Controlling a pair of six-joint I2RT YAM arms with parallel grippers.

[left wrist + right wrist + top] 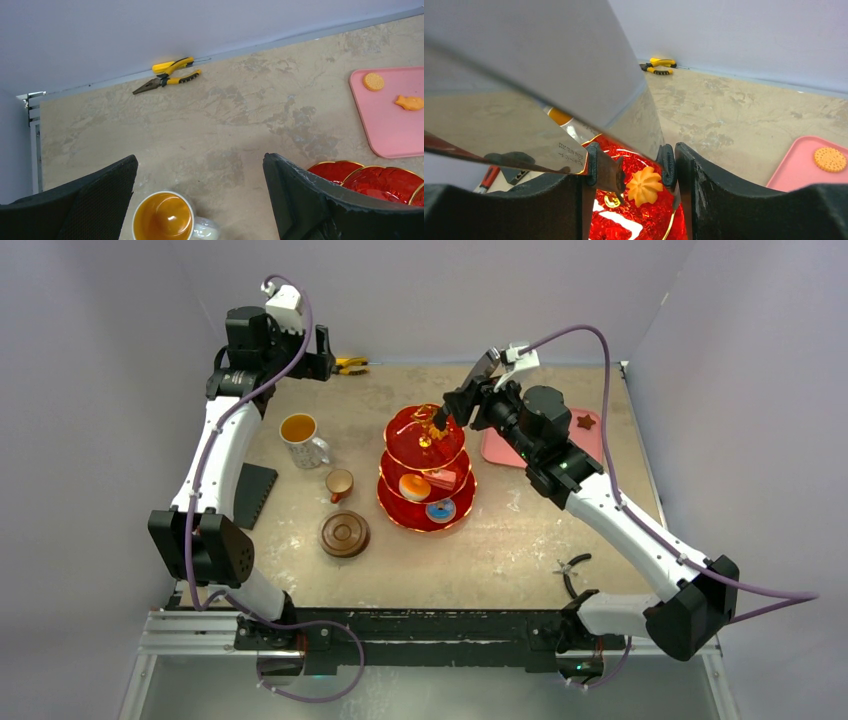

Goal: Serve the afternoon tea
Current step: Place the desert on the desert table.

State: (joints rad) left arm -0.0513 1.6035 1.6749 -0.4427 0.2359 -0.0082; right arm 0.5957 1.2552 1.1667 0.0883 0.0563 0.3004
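Note:
The red three-tier stand point(427, 502) stands mid-table with pastries on its lower tiers. My right gripper point(470, 400) is part open, holding steel tongs point(574, 100) above the top tier point(634, 220). The tongs' black tips flank an orange swirl pastry point(644, 186) that rests on that tier beside the gold handle point(612, 201). A narrow gap shows at the left tip. The white mug of amber tea point(299, 430) stands left of the stand, and the small brown cup point(339, 483) is in front of it. My left gripper point(200, 170) hangs open high above the mug point(162, 217), holding nothing.
A pink tray point(390, 125) with a round cookie point(373, 81) and a fish-shaped one point(410, 102) lies right of the stand. Yellow pliers point(350, 365) lie at the back wall, black pliers point(572, 570) at front right. A brown round disc point(345, 534) and a black pad point(255, 495) lie front left.

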